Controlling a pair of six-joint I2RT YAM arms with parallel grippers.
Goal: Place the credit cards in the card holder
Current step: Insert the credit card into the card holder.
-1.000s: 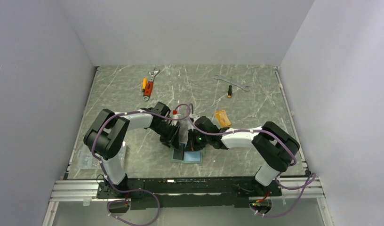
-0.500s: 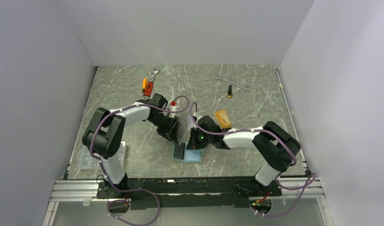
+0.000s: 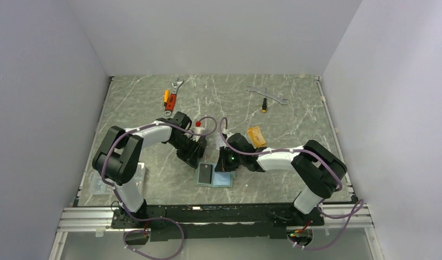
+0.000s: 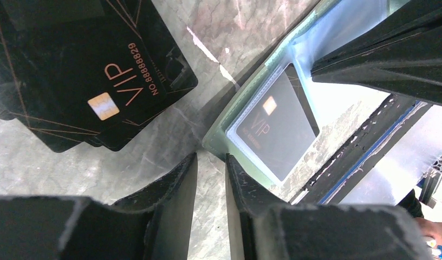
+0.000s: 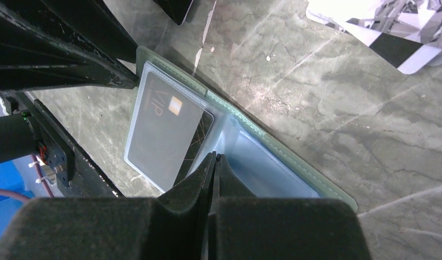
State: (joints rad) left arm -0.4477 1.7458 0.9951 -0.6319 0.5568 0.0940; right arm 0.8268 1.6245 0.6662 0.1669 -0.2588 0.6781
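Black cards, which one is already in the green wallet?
The black VIP card under the card holder's clear sleeve. The other black cards lie fanned out bare on the table beside it.

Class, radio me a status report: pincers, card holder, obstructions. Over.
Left pincer narrowly open, empty. Right pincer shut at open card holder. One black card sleeved inside; loose black cards beside. No obstruction seen.
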